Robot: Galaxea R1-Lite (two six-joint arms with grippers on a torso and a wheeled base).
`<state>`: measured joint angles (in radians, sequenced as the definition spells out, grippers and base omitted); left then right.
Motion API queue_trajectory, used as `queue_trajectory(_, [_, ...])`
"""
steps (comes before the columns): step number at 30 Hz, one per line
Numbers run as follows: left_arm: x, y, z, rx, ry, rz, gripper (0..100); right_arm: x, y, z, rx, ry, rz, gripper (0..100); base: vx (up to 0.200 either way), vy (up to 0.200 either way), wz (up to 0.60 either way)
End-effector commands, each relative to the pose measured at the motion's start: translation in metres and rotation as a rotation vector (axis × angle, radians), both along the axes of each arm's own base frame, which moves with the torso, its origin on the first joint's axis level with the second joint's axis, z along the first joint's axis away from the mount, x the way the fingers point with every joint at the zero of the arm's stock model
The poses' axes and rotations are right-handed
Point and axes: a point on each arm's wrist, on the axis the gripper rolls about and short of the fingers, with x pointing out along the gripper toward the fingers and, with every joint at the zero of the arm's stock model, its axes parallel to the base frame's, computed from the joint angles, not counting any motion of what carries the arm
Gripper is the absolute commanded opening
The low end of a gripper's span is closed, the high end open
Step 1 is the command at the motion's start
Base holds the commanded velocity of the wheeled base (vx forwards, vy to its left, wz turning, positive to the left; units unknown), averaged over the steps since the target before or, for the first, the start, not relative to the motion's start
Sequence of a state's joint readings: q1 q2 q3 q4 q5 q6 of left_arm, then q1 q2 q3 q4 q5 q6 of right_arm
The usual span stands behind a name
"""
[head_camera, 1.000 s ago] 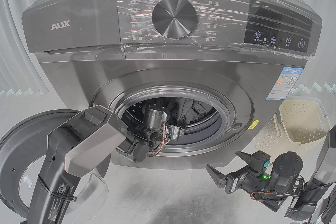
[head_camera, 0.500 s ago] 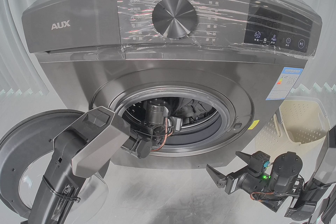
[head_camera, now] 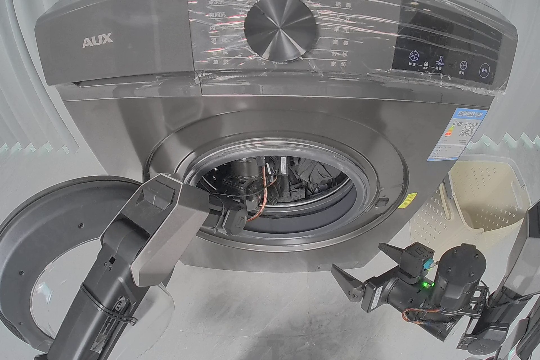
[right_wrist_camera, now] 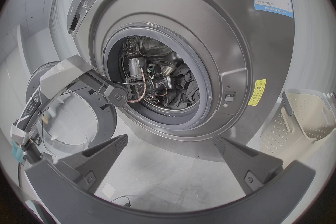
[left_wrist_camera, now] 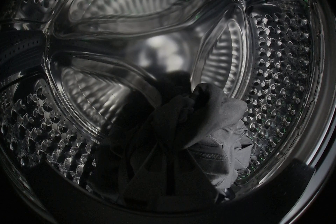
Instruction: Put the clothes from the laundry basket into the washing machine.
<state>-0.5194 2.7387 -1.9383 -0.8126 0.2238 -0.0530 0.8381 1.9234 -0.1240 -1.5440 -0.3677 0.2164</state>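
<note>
The left arm (head_camera: 163,220) is passed through the open porthole of the washing machine (head_camera: 281,113), and the left gripper (right_wrist_camera: 170,92) is buried in the shadow of the drum (left_wrist_camera: 280,60), with its fingers nearly closed. From the head view the clothes (head_camera: 315,178) are made out as little more than a dark mass behind the wrist and its cabling. In the left wrist view they are seen as a crumpled grey and dark heap (left_wrist_camera: 196,137) lying on the drum's low side against the perforated wall, its near edge lost in blackness. The door (head_camera: 39,232) is swung wide to the machine's left and is partly covered by the left arm. The right gripper (head_camera: 360,260) is held low above the floor (head_camera: 253,310), in front of the machine's right lower corner, with its fingers (right_wrist_camera: 105,154) spread wide and nothing between them. The laundry basket (head_camera: 484,198) is stood just beside the machine on the right; its lower part is cut off by the right arm and the frame edge. In the right wrist view its pale perforated wall (right_wrist_camera: 308,112) is seen tilted against the machine's side.
</note>
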Motion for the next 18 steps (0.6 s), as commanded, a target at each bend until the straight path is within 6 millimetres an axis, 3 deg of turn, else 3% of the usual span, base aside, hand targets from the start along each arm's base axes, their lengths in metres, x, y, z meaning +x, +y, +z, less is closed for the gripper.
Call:
queue_trajectory(1, [0.004,0.001,-0.008,-0.002,-0.004,0.007,0,0.0,0.0,0.0,-0.001,0.001,0.0,100,0.0,0.0,0.0])
queue_trajectory(2, [0.004,0.001,-0.009,-0.001,0.0,0.006,100,0.0,0.0,-0.001,-0.002,0.002,-0.001,100,0.0,0.0,0.0])
queue_trajectory(6, [-0.004,-0.004,-0.012,0.0,0.034,-0.008,100,0.0,0.0,-0.001,-0.003,0.003,-0.001,100,0.0,0.0,0.0])
queue_trajectory(13, [-0.048,-0.011,-0.014,0.076,0.177,-0.113,100,0.0,-0.001,-0.001,-0.003,0.003,-0.001,100,0.0,0.0,0.0])
queue_trajectory(18, [-0.059,-0.004,-0.025,0.115,0.248,-0.135,100,-0.001,0.0,-0.001,-0.003,0.003,0.004,100,0.0,0.0,0.0])
